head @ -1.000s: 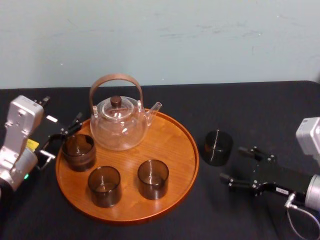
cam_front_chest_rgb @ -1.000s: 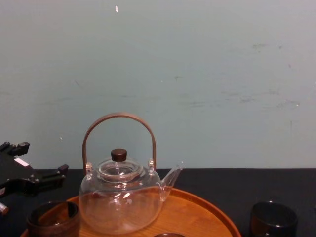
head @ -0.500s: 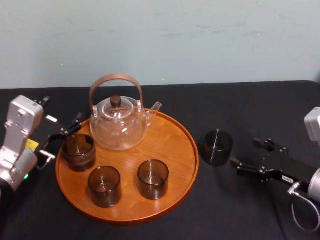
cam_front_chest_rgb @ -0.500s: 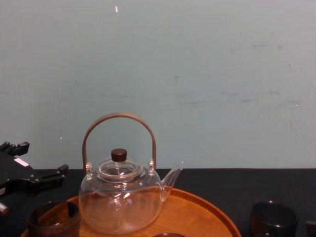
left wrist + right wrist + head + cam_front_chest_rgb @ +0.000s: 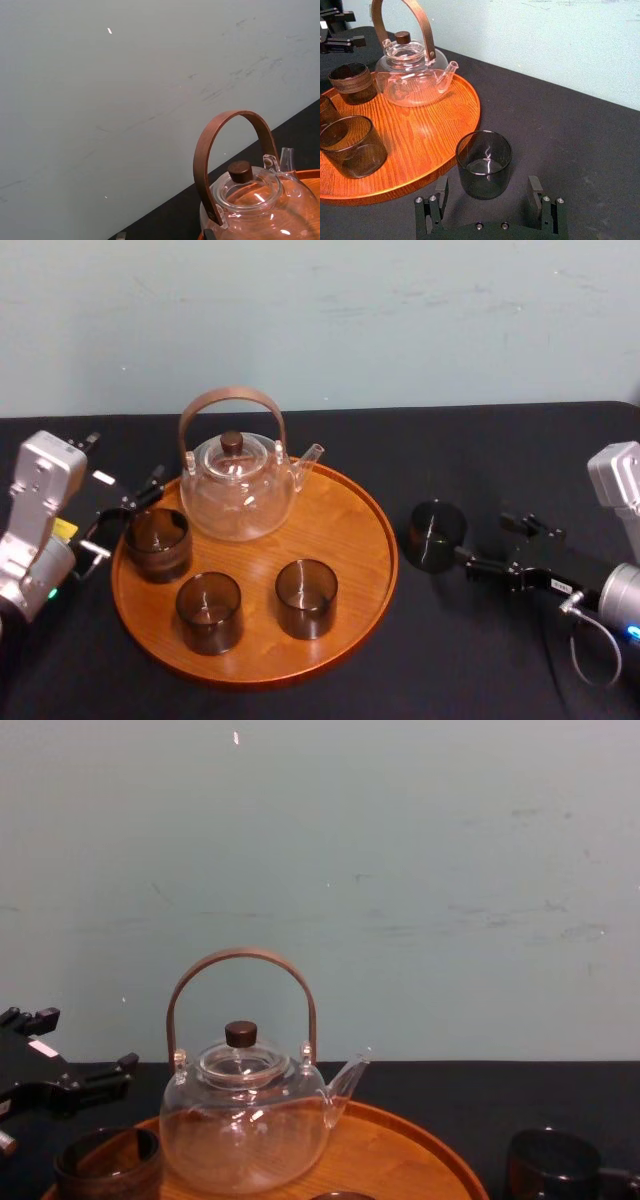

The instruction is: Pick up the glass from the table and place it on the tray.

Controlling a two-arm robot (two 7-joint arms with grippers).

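Where the black cloth-covered table (image 5: 480, 450) ends, a pale blue-green wall (image 5: 400, 320) rises, plain but for faint scuffs and streaks.

The right arm (image 5: 600, 595) reaches in low over the table. The right jaws are spread wide, wider than the glass (image 5: 433, 533). That glass stands on the bare table at the open end of the right jaws. In the right wrist view its near side sits between the tips of the two fingers (image 5: 438, 200), with a strip of cloth showing on either side, so nothing grips it.

It is a short, dark, smoky cylinder, upright on its base with its mouth up and its axis vertical. It looks about as wide as it is tall.

Just past the glass from the right jaws lies the tray (image 5: 350, 540), round, orange-brown and low-rimmed, flat on the table. The glass is just beside its rim, outside it.

Farther from the right jaws, on the tray, stands a clear teapot (image 5: 238, 490) with an arched brown handle, its spout turned toward the right jaws' side. Three spare glasses (image 5: 306, 597) of the same dark kind stand upright on the tray too.

The left arm (image 5: 35, 510) sits at the tray's far edge, and the left jaws are open as well. The nearest spare glass (image 5: 157, 543) stands just off their tips, inside the rim.
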